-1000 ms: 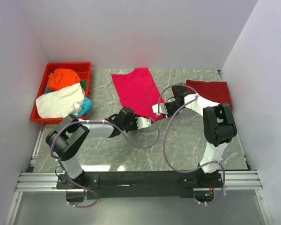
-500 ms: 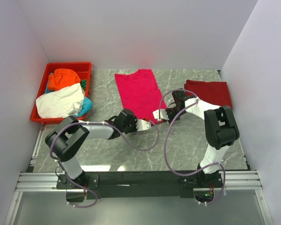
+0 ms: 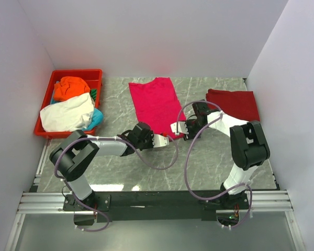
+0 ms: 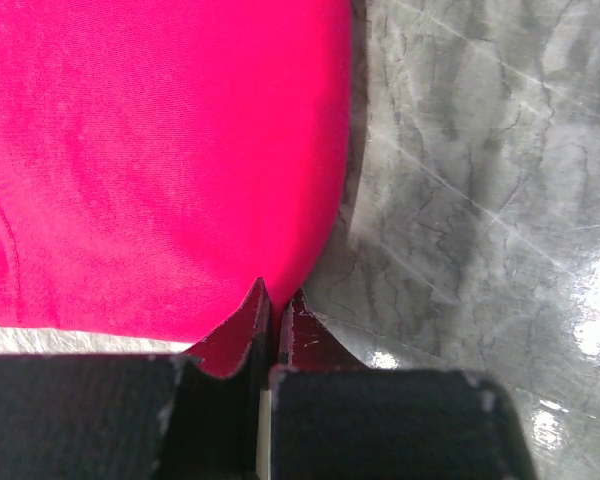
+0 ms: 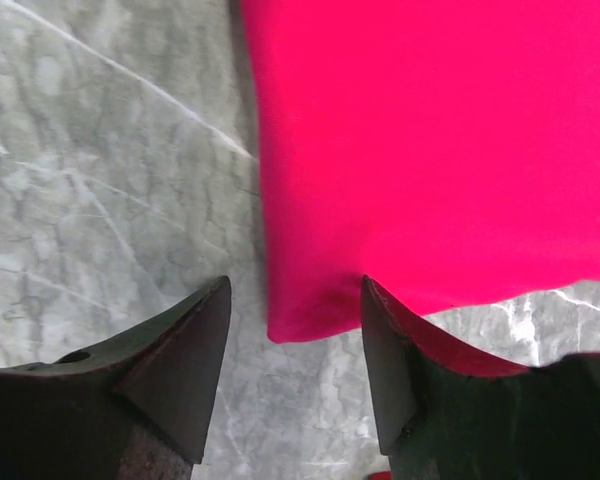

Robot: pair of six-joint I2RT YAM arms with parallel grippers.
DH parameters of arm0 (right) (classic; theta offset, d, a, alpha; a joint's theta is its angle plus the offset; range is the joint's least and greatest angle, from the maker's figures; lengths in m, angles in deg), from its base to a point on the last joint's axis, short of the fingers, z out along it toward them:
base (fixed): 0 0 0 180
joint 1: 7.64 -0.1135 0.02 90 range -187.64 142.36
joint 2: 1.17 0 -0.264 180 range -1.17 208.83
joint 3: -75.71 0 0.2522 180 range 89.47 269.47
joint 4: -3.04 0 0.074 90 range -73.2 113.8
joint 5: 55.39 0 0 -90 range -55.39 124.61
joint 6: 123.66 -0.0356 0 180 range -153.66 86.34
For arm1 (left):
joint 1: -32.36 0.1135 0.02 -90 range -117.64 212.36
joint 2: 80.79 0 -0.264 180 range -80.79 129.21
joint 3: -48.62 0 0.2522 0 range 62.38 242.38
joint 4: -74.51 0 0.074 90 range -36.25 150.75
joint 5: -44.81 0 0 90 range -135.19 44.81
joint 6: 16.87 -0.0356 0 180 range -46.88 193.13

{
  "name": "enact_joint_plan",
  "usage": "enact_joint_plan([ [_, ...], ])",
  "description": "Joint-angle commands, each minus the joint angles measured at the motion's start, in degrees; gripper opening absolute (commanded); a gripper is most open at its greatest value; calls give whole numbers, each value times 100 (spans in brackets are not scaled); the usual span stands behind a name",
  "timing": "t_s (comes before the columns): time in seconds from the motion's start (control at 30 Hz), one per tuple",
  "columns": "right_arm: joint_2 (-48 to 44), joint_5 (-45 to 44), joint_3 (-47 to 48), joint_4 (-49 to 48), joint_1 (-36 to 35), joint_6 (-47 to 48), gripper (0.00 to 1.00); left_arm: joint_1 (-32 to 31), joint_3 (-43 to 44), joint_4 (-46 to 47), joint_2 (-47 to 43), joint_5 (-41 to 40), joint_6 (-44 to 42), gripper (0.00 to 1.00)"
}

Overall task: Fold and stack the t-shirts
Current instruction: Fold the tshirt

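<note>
Left gripper (image 4: 275,310): mine, jaws pinched tight on a small fold of the pink-red t-shirt (image 4: 160,150) at its near hem; the cloth peaks up into the nip.
Left gripper, from above (image 3: 159,140): low over the marble table (image 3: 209,157), at the near edge of the shirt.
Right gripper (image 5: 295,300): mine, jaws spread, nothing held.
Right gripper vs shirt: near corner of the pink-red t-shirt (image 5: 430,130) lies flat on the table between my two fingers. One finger is over bare marble, the other over the hem. I can't tell whether either touches.
Right gripper, from above (image 3: 177,127): at the shirt's near right corner, just beside my left one.
Pink-red t-shirt (image 3: 156,102): spread flat mid-table, running away from both grippers toward the back wall.
Dark red t-shirt (image 3: 235,103): folded flat on the right side, beyond my right arm, apart from the pink one.
Red plastic tray (image 3: 76,73): far left, holding an orange t-shirt (image 3: 72,87), a white t-shirt (image 3: 68,112) and a teal t-shirt (image 3: 97,117), bunched up, well apart from both grippers.
</note>
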Motion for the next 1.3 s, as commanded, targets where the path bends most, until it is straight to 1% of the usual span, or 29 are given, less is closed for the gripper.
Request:
enact_joint_plan([
  [0.0, 133, -248, 318, -148, -120, -263, 58, -49, -88, -378, -141, 255, -34, 0],
  [0.07, 203, -362, 380, -174, -163, -316, 54, -40, -79, -378, -150, 264, -60, 0],
  [0.13, 212, -398, 389, -200, -190, -351, 46, -40, -70, -369, -150, 273, -69, 0],
  [0.17, 212, -424, 389, -209, -207, -368, 35, -49, -79, -369, -141, 264, -78, 0],
  [0.27, 160, -468, 284, -323, -208, -395, 17, -49, -96, -369, -141, 273, -122, 0],
  [0.33, 98, -495, 213, -428, -234, -421, 11, -40, -131, -378, -158, 299, -166, 0],
  [0.37, 89, -512, 187, -438, -243, -439, 5, -40, -131, -413, -150, 308, -183, 0],
  [0.43, 54, -539, 143, -482, -252, -465, 0, -49, -131, -466, -150, 326, -219, 0],
  [0.57, -95, -556, -59, -429, -243, -351, 0, -40, -105, -606, -158, 404, -236, 0],
  [0.7, -525, -460, -446, -429, -243, -167, 0, -84, -9, -861, -237, 589, -192, 0],
  [0.9, -973, -267, -797, -315, -252, -236, 0, -224, 53, -993, -334, 590, -61, 0],
  [0.93, -1009, -258, -850, -289, -243, -263, 0, -277, 44, -1176, -360, 589, -43, 1],
  [1.27, -1738, -38, -1527, -236, -243, -482, 0, -760, -122, -1529, -817, 528, 387, 0],
])
